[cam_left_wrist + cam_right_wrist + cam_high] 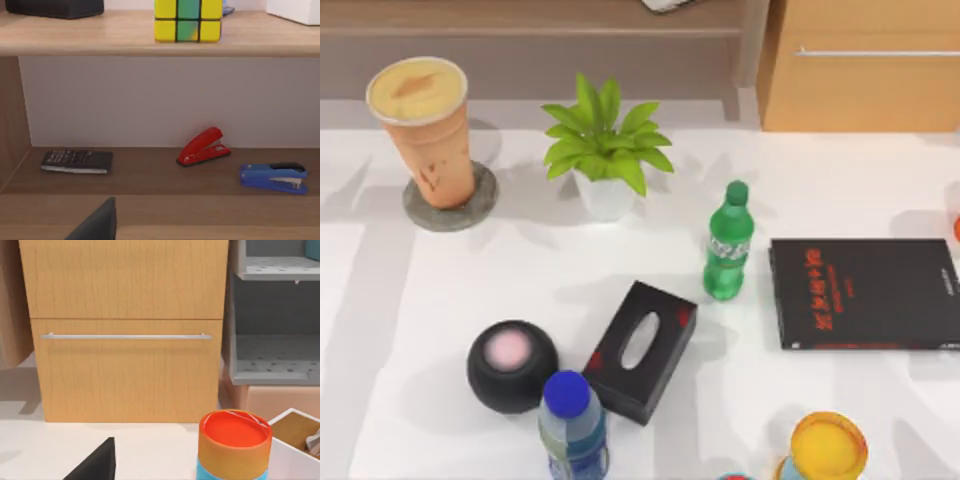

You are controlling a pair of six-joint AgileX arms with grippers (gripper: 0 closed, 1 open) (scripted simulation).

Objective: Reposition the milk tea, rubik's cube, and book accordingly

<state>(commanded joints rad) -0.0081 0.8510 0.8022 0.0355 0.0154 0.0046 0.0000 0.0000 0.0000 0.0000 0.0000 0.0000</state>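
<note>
One milk tea (423, 130) stands on a round grey coaster (450, 203) at the table's far left. Up on a wooden shelf (100, 37) sits the rubik's cube (188, 20). I cannot tell if either gripper is wide or narrow.

My white table (880, 400) carries a coaster (450, 212) upper left, a tissue box (640, 350) centre, a black book (865, 293) right.
</note>
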